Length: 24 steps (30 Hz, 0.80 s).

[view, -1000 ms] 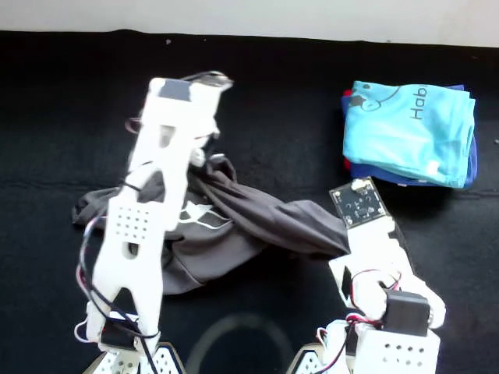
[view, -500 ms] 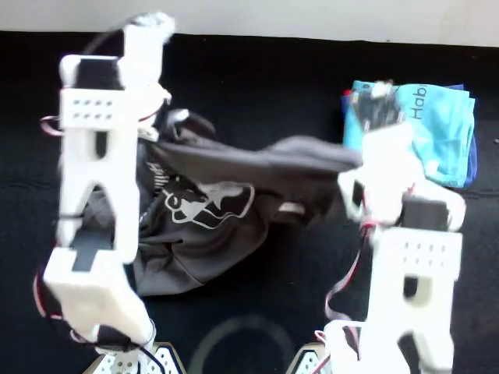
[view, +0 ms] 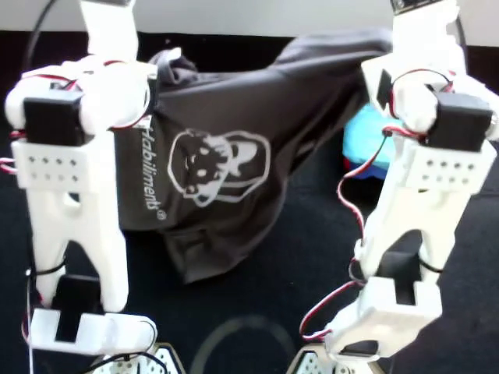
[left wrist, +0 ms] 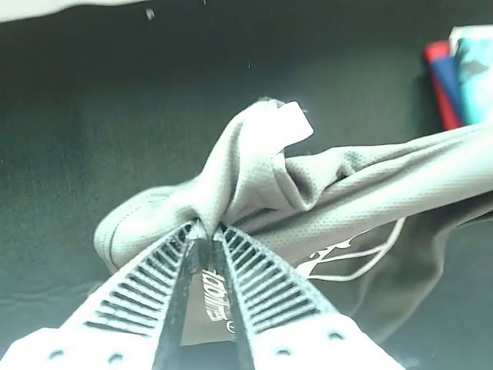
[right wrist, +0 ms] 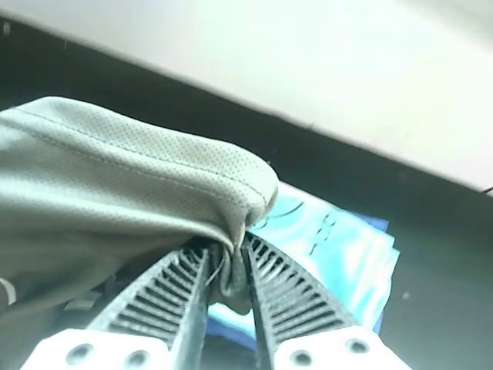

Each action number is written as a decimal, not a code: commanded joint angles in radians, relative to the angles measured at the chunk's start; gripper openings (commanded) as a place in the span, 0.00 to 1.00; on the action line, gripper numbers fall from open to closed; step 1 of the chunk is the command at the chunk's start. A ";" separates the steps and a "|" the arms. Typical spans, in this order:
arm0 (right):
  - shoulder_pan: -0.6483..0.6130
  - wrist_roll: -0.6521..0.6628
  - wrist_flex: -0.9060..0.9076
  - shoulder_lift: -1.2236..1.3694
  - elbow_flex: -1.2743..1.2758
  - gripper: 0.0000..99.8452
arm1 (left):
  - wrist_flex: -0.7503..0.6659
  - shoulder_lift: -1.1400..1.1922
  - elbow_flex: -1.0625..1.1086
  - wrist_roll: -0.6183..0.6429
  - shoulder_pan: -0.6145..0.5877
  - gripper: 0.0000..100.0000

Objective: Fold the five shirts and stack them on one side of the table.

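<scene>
Two grippers hold the grey shirt (view: pixel 234 156) spread above the table (view: pixel 300 257): the left gripper (left wrist: pixel 206 227) is clamped on one end and the right gripper (right wrist: pixel 225 250) on the other. Near the far right edge, the stack (right wrist: pixel 339 247) shows cyan, blue and red shirts folded. I judge this grey one has yet to be folded.

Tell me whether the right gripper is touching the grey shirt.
Touching. The right wrist view shows the right gripper pinched shut on a bunched edge of the grey shirt.
</scene>
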 commanded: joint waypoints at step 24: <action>-0.176 -0.064 0.076 -0.575 0.851 0.01 | -0.097 -0.082 0.918 -0.049 -0.205 0.01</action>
